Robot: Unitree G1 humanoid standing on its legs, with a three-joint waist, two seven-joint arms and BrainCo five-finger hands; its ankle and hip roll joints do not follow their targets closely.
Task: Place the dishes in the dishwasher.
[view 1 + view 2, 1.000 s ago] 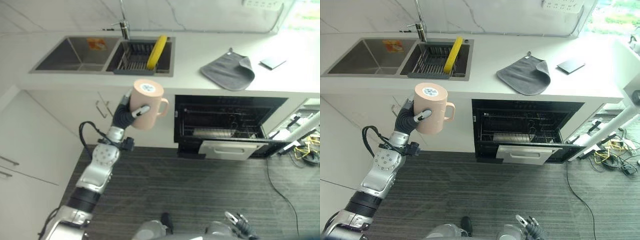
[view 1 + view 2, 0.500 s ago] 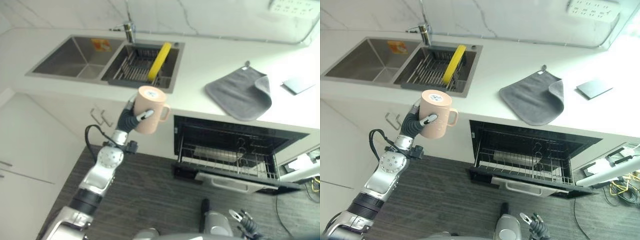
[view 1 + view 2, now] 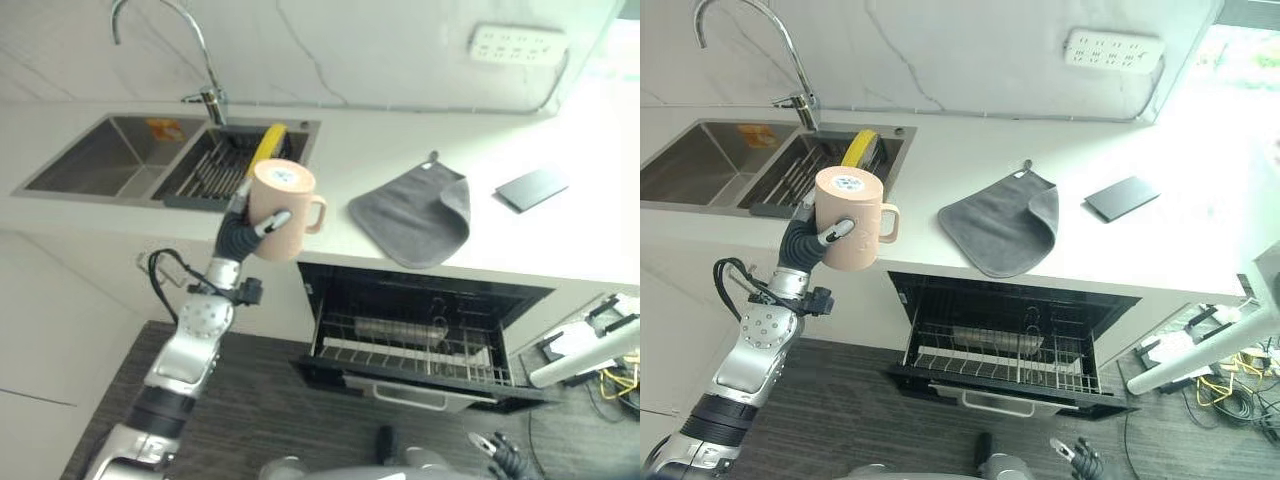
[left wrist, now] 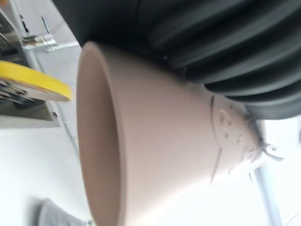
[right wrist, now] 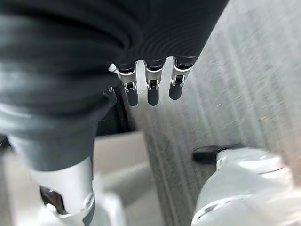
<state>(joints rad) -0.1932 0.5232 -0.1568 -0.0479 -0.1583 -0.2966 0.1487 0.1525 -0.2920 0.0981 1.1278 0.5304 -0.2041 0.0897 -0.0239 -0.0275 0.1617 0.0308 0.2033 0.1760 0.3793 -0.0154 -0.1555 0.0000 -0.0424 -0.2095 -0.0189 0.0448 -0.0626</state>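
Left eye view: the left hand (image 3: 243,232) has its fingers (image 3: 276,221) curled round a pink mug (image 3: 279,209), held upside down in the air in front of the bench (image 3: 420,160) edge, its handle toward the open dishwasher (image 3: 420,325). A round white sticker sits on the mug's upturned base; its print cannot be read. The arm rises from the lower left, forearm angled up.

Right eye view: a yellow plate (image 3: 858,149) stands on edge in the sink (image 3: 790,170) rack. A grey cloth (image 3: 1002,222) lies on the bench. The right hand (image 3: 1080,462) hangs low over the floor.

Left wrist view: the mug's mouth faces the sink.

Right wrist view: the right fingers (image 5: 150,88) are spread open, holding nothing.
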